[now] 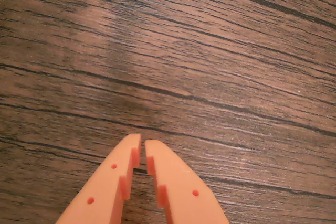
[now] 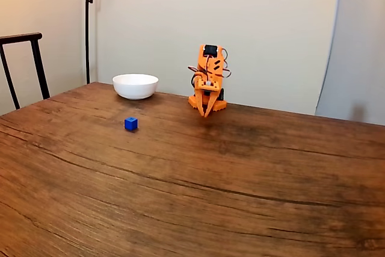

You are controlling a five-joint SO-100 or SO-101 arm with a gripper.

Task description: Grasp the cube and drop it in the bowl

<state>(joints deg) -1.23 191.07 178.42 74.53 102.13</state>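
In the fixed view, going from the left edge, a dark chair stands beyond the table's far left corner, its top rail in the upper left of the frame. Just right of it a thin black lamp pole rises against the pale wall. The wooden table fills the lower two thirds of the frame. Left of centre, near the table's far edge, sits the white bowl, upright and apart from everything else. Below it and slightly to the left lies the blue cube, alone on the bare wood, near the bowl but not touching it. Right of both, just above the centre of the frame, stands the orange arm, folded over its base at the far edge of the table, with the gripper pointing down at the tabletop. The cube lies well to the left of the gripper. A pale wall stands at the right edge.

In the wrist view, the wood grain runs across the whole frame, and the gripper enters from the bottom centre. Its two orange fingers are drawn together, with only a thin slit between the tips and nothing held in it.
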